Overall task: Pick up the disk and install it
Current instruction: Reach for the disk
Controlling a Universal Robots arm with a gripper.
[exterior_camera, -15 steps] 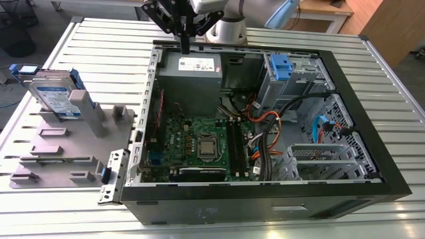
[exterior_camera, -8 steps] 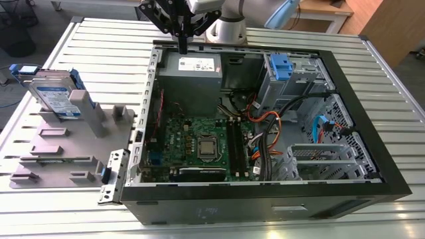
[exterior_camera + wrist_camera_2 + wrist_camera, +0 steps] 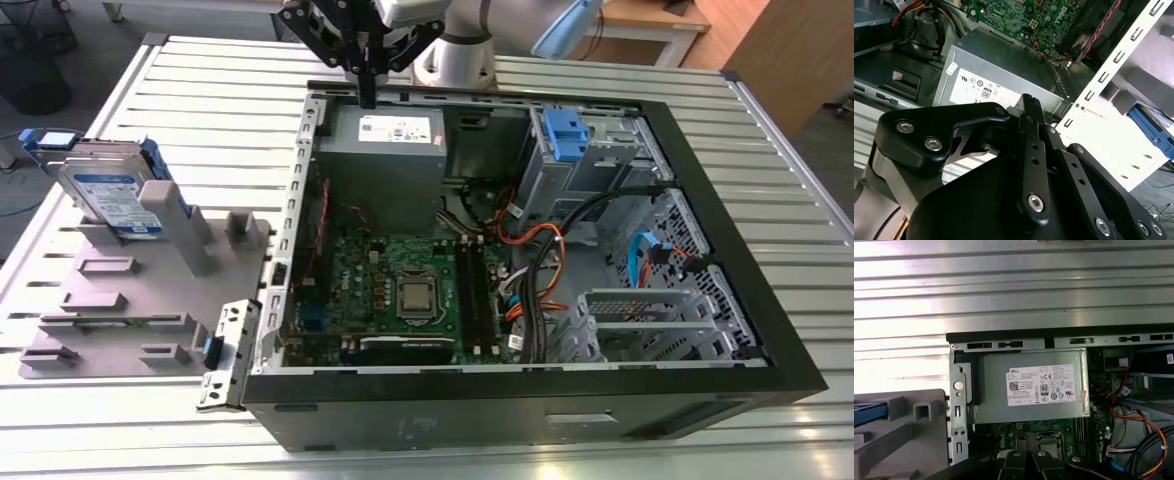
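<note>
Disk [image 3: 118,198]: silver-grey, white-blue label, blue rails, leaning in grey holder [image 3: 147,300]; gripper [image 3: 364,98] together, empty.

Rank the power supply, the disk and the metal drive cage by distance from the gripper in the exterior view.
1. Power supply, just below the gripper.
2. Disk, at the exterior view's left.
3. Metal drive cage, exterior view's lower right.

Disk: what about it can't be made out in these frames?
- Exterior view: the disk leans in the grey holder, whose post hides its lower corner.
- Second wrist view: the frame edge cuts off part of it.
</note>
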